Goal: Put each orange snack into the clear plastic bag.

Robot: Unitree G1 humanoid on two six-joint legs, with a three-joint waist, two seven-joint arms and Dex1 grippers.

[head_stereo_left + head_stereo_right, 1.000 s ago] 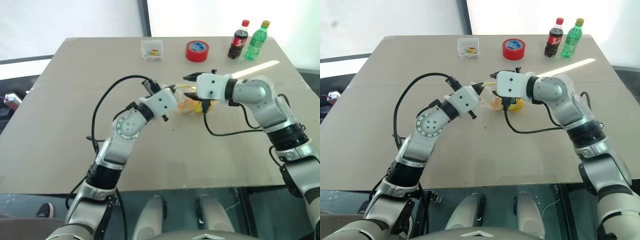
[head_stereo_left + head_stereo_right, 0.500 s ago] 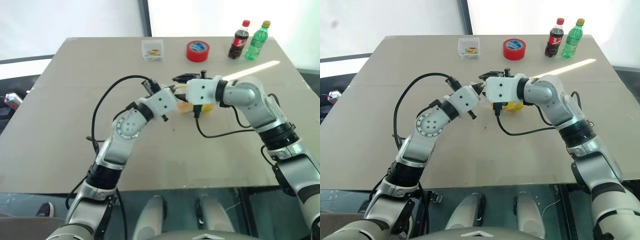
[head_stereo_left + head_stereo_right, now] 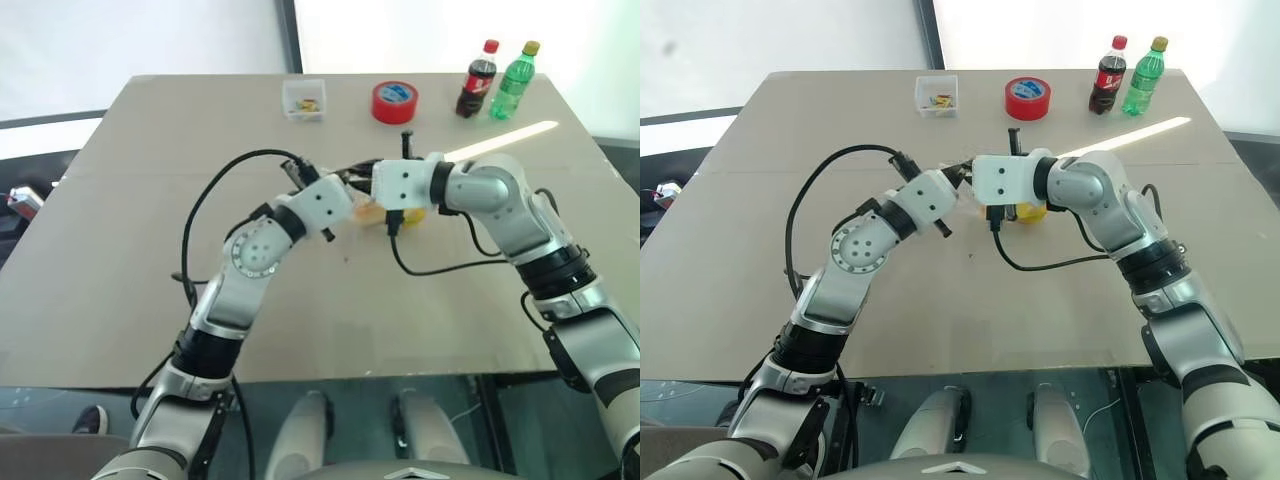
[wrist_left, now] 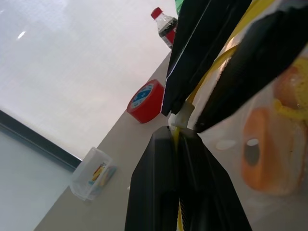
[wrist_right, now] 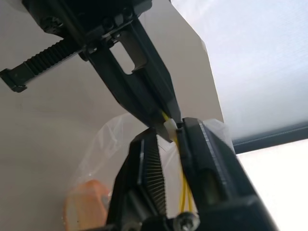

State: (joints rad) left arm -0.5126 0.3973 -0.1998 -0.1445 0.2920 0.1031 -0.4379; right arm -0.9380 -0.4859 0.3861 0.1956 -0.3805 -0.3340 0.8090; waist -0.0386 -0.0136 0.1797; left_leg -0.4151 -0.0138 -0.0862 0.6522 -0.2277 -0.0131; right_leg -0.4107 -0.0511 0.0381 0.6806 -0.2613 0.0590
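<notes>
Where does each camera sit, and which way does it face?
Left eye: head, looking down at the table; both arms show.
Right eye: beside it, same scene and arms.
Left wrist: along the left pincer, toward bag and tape.
Right wrist: along the right pincer, toward the bag.
Both wrist views share the left pincer shut on the bag and the right one closing on it.

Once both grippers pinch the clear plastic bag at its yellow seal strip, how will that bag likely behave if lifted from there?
The clear plastic bag looks thin and crinkly, so it would probably hang limp below the left gripper and right gripper. An orange snack sits inside, so the bottom likely sags and swings. The film looks glossy and may slip.
</notes>
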